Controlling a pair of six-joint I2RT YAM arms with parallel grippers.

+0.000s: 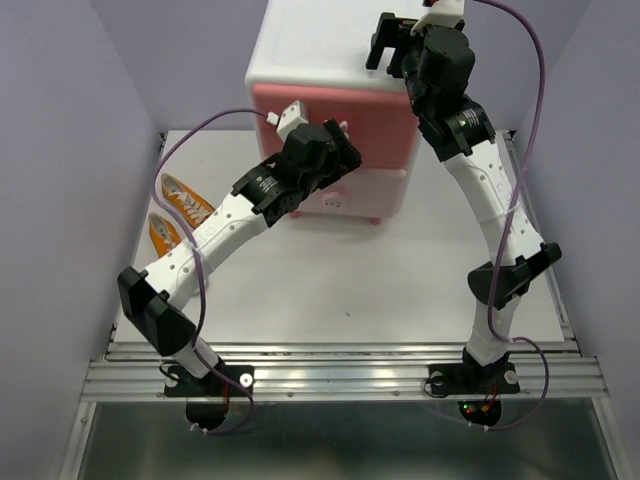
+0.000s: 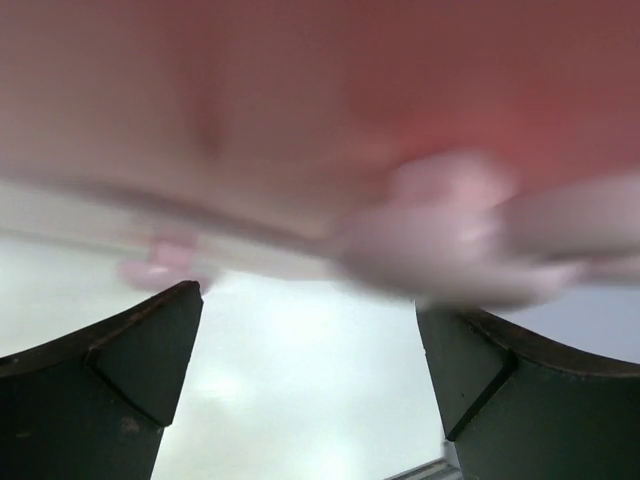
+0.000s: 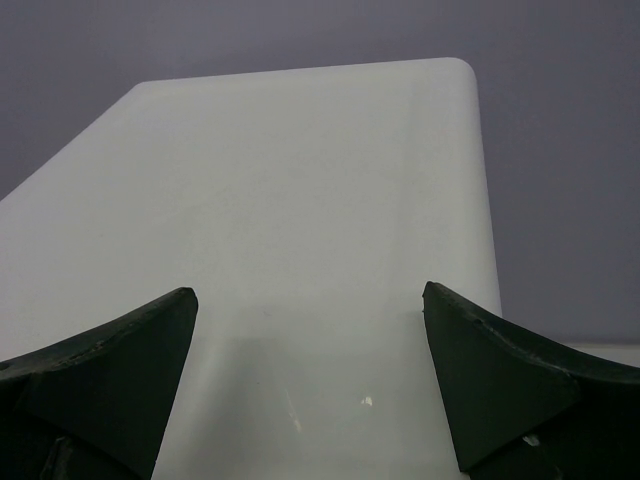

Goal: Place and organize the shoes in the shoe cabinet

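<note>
The shoe cabinet (image 1: 320,55) stands at the back, with a deeper pink upper drawer front (image 1: 385,120) and a pale pink lower one (image 1: 350,195). My left gripper (image 1: 338,140) is open and empty, close against the upper drawer front. In the left wrist view (image 2: 310,330) a blurred white knob (image 2: 450,235) lies just ahead of the right finger. My right gripper (image 1: 385,45) hovers open and empty over the cabinet's white top (image 3: 300,190); it also shows in the right wrist view (image 3: 310,310). Two orange shoes (image 1: 185,200) (image 1: 163,232) lie at the table's left edge, partly behind my left arm. The black shoes are out of view.
Purple walls close in the table (image 1: 350,290) on the left, right and back. A metal rail (image 1: 340,375) runs along the near edge at the arm bases. Purple cables loop from both wrists.
</note>
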